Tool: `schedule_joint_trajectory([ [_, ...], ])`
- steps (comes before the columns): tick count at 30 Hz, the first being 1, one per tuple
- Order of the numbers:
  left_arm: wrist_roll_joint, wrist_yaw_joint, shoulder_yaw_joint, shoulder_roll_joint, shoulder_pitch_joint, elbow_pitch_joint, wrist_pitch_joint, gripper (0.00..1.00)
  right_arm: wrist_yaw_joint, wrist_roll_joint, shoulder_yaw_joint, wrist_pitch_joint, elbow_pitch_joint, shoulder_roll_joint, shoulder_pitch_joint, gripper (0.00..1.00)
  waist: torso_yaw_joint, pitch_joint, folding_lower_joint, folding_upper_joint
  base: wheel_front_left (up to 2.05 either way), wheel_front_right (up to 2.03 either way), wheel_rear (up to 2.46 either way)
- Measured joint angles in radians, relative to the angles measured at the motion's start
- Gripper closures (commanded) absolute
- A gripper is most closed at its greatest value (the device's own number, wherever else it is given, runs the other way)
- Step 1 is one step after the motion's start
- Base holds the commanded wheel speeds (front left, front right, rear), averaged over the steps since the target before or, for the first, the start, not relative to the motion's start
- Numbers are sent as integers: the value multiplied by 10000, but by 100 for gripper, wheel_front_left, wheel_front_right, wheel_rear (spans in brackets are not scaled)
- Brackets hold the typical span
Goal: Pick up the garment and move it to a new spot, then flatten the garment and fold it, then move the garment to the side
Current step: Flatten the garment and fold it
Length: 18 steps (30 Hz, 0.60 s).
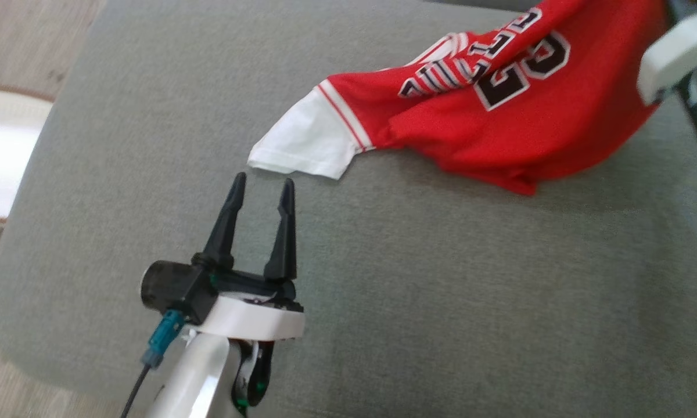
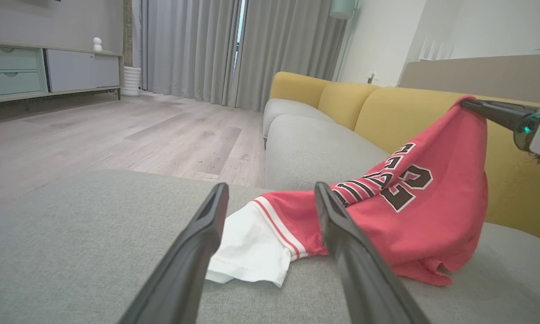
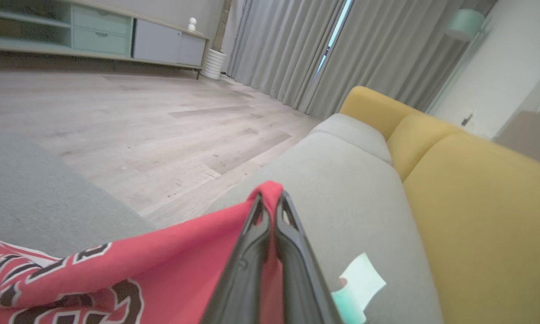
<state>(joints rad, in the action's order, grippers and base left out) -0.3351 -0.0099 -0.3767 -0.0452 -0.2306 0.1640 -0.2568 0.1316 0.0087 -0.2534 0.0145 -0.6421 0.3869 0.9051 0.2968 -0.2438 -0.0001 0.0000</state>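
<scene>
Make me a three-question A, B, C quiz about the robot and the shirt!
1. Where is the white sleeve? A on the grey cushion; B in a basket; C in the air.
2. The shirt is mostly: A blue; B red; C green.
3. The right end effector is: A open; B shut on the shirt; C holding a cup.
Answers: A, it lies flat on it; B, red around the lettering; B, its fingers pinch a raised fold.
</scene>
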Motion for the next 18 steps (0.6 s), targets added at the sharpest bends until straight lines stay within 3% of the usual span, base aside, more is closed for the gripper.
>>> schedule_joint_trajectory([
  [7, -385, 12, -395, 4, -275, -71, 0, 0, 0, -291, -1379, -203, -802, 934, 2049, 100, 648, -612, 1, 0, 0, 0, 0],
  [8, -447, 13, -447, 4, -346, -86, 2, 0, 0, -297, -1440, -226, -1116, 968, 2324, 54, 745, -704, 2, 0, 0, 0, 0],
  [9, -479, 27, -483, 13, -400, -100, 0, 0, 0, -372, -1475, -222, -1411, 995, 2538, 0, 835, -789, 2, 0, 0, 0, 0],
  [13, -566, 113, -512, 13, -495, -107, 2, 0, 0, -454, -1496, -109, -2594, 901, 2797, 0, 1062, -1046, 2, 0, 0, 0, 0],
  [18, -510, 186, -378, 17, -497, -104, 0, 0, 0, -247, -1404, 562, -3344, 349, 2762, 0, 709, -1037, 1, 0, 0, 0, 0],
])
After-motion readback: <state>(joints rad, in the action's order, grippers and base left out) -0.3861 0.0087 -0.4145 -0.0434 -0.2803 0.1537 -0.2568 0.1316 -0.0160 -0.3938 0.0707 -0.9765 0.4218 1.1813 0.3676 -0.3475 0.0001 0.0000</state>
